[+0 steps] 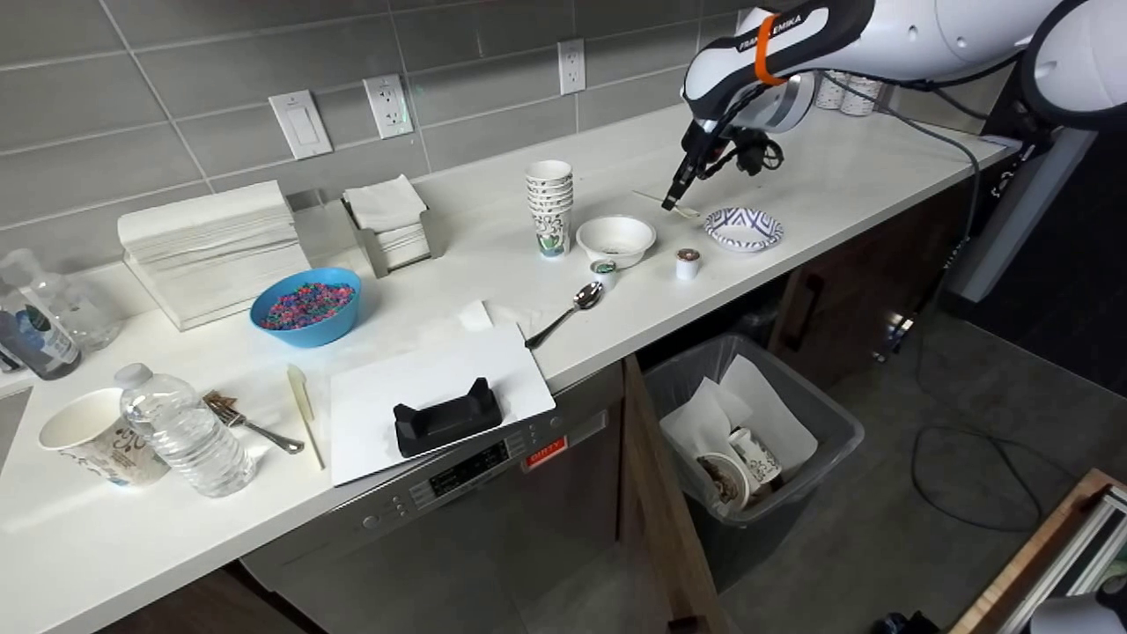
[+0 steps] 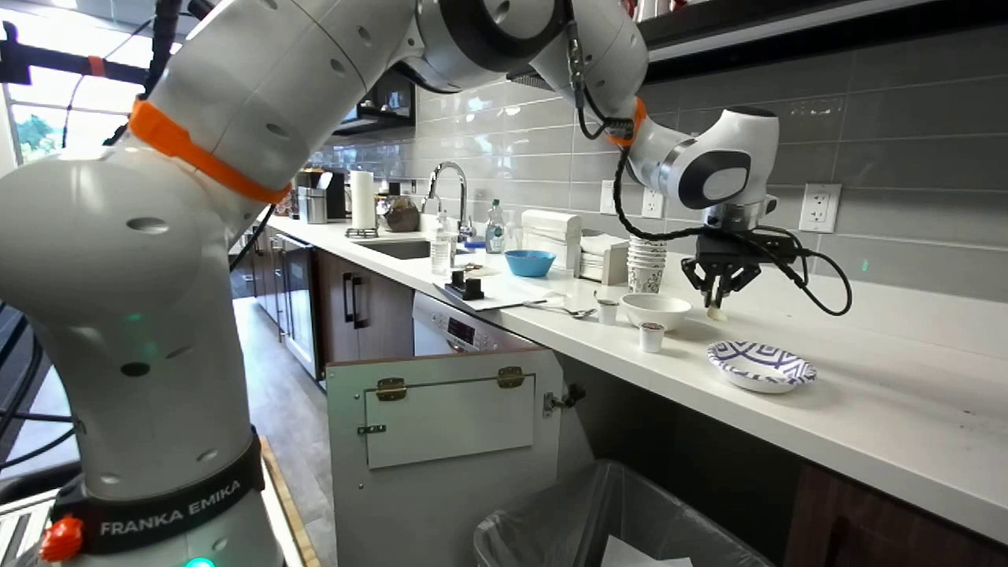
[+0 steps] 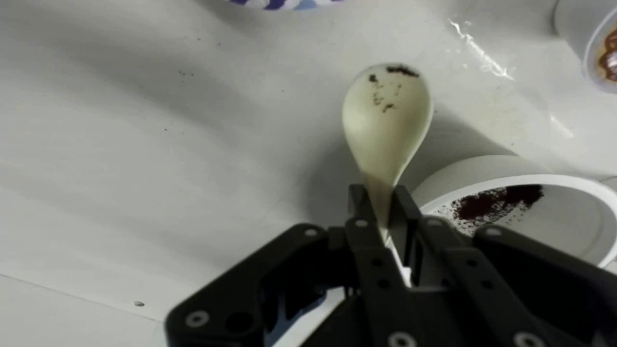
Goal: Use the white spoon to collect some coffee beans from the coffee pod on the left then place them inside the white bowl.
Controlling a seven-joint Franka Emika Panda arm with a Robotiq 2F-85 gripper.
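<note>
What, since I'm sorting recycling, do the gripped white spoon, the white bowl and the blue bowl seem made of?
White spoon: probably satin plastic; smooth, cream-toned, no visible grain.
White bowl: matte-looking, perhaps foam, paper or plastic; its smooth rim leaves this open.
Blue bowl: likely smooth plastic, opaque, evenly coloured.

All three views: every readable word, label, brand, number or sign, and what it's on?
"FRANKA EMIKA": robot's black base collar.
"FRAN... EMIKA": arm, partly covered by orange band.
"DIRTY": red sign on dishwasher.
Too small or blurred: display panel, bottle label, cable print.
Wrist view: none.
</note>
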